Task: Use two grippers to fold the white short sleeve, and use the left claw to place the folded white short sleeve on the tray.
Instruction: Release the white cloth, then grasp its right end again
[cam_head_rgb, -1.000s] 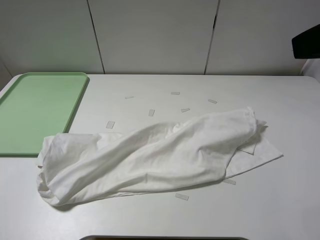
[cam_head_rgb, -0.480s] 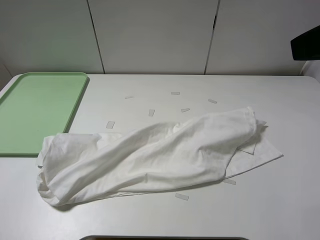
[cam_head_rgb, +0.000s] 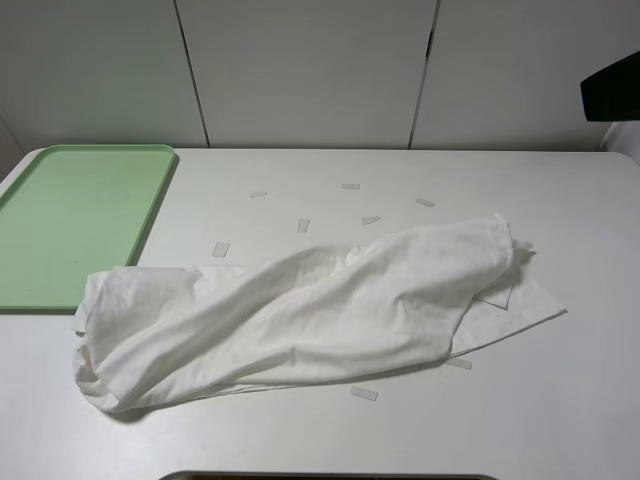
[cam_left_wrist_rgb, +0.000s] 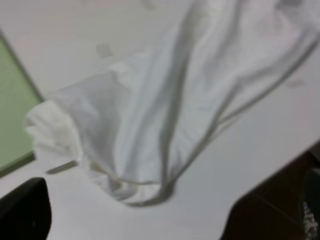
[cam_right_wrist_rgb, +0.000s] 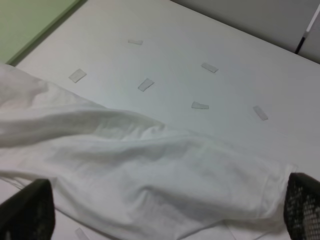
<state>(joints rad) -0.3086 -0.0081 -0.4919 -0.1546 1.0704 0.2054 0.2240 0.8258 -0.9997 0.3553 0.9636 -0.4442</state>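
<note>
Shirt (cam_head_rgb: 300, 310): crumpled in a long bundle across the table (cam_head_rgb: 570, 410), from near left to mid right
Tray (cam_head_rgb: 70, 230): far left, its near right corner just beside the shirt's left end
Left gripper (cam_left_wrist_rgb: 167, 215): jaws wide apart, holding nothing, over the shirt's left end
Right gripper (cam_right_wrist_rgb: 165, 210): jaws wide apart, holding nothing, over the shirt's right part
Tape bits (cam_head_rgb: 303, 225): scattered beyond the shirt

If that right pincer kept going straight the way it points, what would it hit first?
Most likely the white short sleeve, which lies crumpled right ahead of the open right pincer; how far off is unclear.
</note>
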